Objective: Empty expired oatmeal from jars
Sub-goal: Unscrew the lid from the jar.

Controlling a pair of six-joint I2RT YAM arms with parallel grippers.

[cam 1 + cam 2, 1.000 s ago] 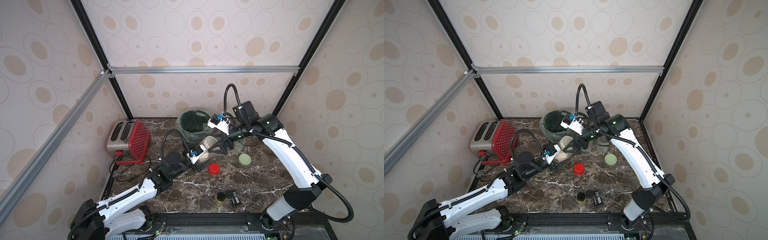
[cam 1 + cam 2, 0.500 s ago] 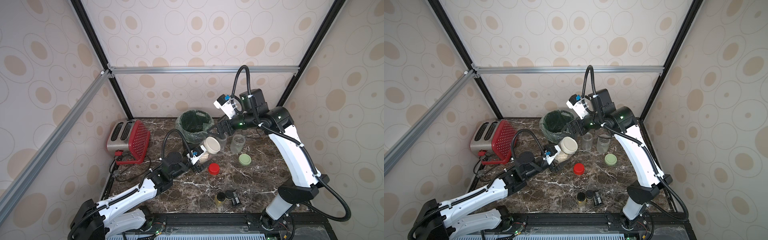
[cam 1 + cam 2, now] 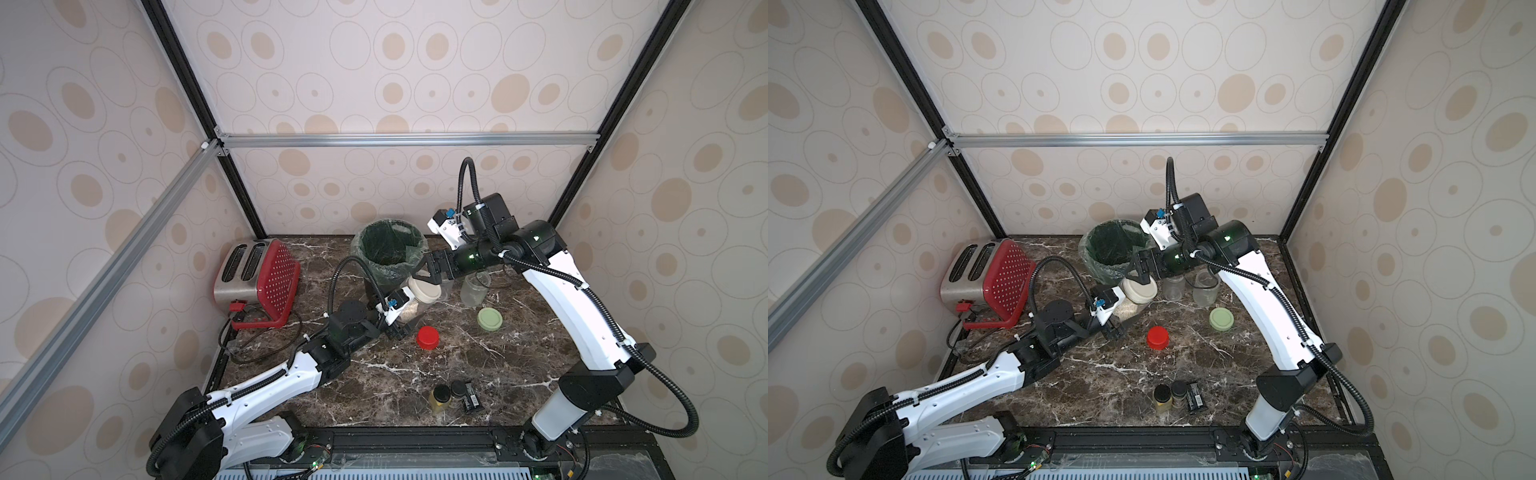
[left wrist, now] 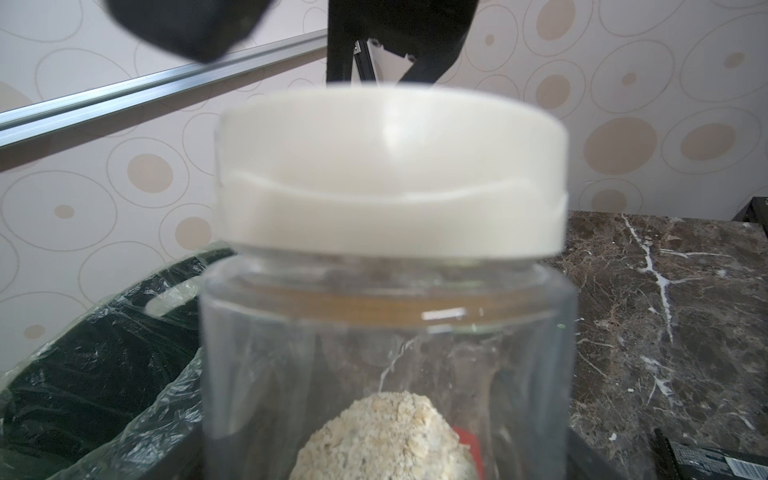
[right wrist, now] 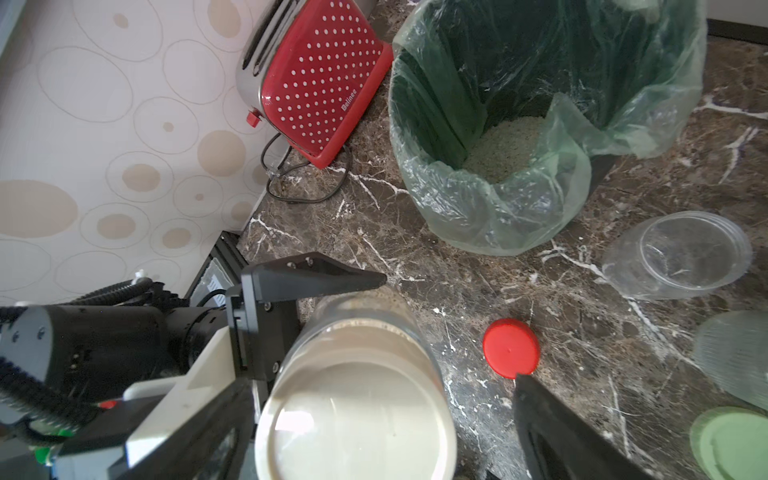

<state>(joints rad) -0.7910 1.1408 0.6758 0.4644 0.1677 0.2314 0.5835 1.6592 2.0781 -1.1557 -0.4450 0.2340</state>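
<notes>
The oatmeal (image 4: pixel 386 436) not yet tipped out sits as a small pale heap inside the one jar (image 3: pixel 417 306) that has its beige lid (image 3: pixel 424 289) on. This jar is around the middle of the table (image 3: pixel 374 386), just on the near side of the bin (image 3: pixel 376 272). It leans, with its lid end up and toward the far right. The left arm (image 3: pixel 266 386) comes in from the near left, and the left jaws grip the clear body of the jar. Whether the jar's base touches the table I cannot tell.

The right arm (image 3: pixel 569 299) reaches in from the far right. The right jaws stand wide open on either side of the beige lid, not closed on it. In the right wrist view a gap shows between the lid and one finger (image 5: pixel 573 436).

More oatmeal lies in the bottom of the bin (image 5: pixel 505 145), which is lined with a thin green bag. Just right of the bin stand a lidless jar (image 3: pixel 1173 287) and, beside it further right, a second lidless jar (image 3: pixel 1205 286); both look empty.

A red lid (image 3: pixel 428 337) lies flat on the table just near of the held jar. A green lid (image 3: pixel 489 319) lies to its right, apart from it and near the second lidless jar.

A red toaster (image 3: pixel 257 278) stands at the far left. Two small dark-capped bottles (image 3: pixel 441 397) (image 3: pixel 458 391) stand close together toward the near edge.
</notes>
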